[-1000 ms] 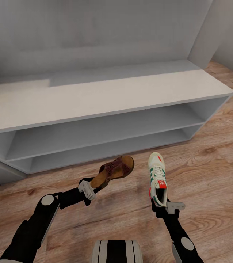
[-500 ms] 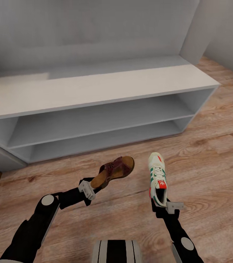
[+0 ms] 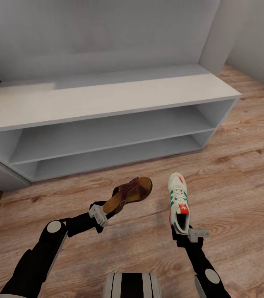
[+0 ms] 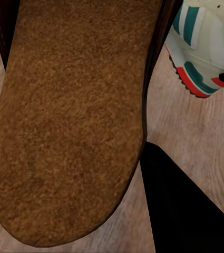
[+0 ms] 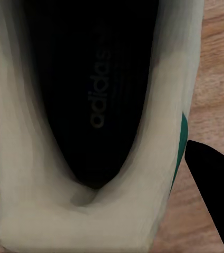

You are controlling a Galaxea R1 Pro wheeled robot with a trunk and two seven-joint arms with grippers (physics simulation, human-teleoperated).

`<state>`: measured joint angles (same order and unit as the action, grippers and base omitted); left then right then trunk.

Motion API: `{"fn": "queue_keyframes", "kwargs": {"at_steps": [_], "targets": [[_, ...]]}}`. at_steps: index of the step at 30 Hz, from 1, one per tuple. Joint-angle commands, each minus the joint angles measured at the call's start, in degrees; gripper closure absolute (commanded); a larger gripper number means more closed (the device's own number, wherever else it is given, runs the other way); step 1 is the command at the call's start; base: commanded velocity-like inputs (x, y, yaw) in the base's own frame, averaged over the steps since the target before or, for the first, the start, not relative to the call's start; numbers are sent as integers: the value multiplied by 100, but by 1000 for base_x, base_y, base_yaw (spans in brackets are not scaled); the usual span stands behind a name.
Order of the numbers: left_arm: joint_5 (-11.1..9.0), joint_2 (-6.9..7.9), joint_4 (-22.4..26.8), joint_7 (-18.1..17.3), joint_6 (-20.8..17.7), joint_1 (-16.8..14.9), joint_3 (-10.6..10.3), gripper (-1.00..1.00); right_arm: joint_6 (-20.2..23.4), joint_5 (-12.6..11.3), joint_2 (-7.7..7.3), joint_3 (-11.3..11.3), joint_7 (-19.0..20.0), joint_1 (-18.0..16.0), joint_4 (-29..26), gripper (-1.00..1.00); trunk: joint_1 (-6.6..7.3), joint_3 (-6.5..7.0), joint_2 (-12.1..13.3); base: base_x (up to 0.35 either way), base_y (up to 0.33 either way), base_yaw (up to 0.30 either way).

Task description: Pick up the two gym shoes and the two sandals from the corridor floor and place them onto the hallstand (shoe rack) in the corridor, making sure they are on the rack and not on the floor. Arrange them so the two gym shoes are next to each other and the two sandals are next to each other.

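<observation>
My left gripper (image 3: 108,210) is shut on the heel end of a brown strappy sandal (image 3: 130,193), held above the corridor floor (image 3: 239,182) with its toe toward the hallstand. The sandal's tan footbed (image 4: 69,121) is close up in the left wrist view. My right gripper (image 3: 182,229) is shut on the heel of a white gym shoe (image 3: 178,200) with green stripes and a red tongue patch, toe pointing at the hallstand. The shoe's dark inside (image 5: 96,89) faces the right wrist camera. The pale grey hallstand (image 3: 107,97) stands ahead with a bare top and two open shelves.
A grey wall rises behind the hallstand, and a wall corner (image 3: 214,37) stands at its right end. Wood floor stretches right of the unit and between it and my arms. My base (image 3: 132,284) shows at the lower edge.
The whole view has shifted: the hallstand has slid left and sits a little farther off. Both arms keep their pose with the sandal and the gym shoe still held.
</observation>
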<state>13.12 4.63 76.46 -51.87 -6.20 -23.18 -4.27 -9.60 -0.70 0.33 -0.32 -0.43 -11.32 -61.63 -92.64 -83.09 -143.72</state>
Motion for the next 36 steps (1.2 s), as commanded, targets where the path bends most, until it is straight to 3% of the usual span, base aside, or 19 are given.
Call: {"fn": "queue_keyframes", "kwargs": {"at_steps": [1,4,13,36], "targets": [[15,3,9,-25,-47,-2,-4,100,-16,-9,3,-3,-1,-1,2,100,1,6,-1,0,0,0],[15,3,9,-25,-47,-2,-4,100,-16,-9,3,-3,-1,-1,2,100,1,34,-1,0,0,0],[15,3,9,-25,-48,-2,-4,100,-16,-9,3,-3,-1,-1,2,100,24,313,11,0,0,0],[15,3,7,-25,-50,-2,-4,100,-25,-7,3,-3,-1,-1,2,100,83,869,42,0,0,0]]}}
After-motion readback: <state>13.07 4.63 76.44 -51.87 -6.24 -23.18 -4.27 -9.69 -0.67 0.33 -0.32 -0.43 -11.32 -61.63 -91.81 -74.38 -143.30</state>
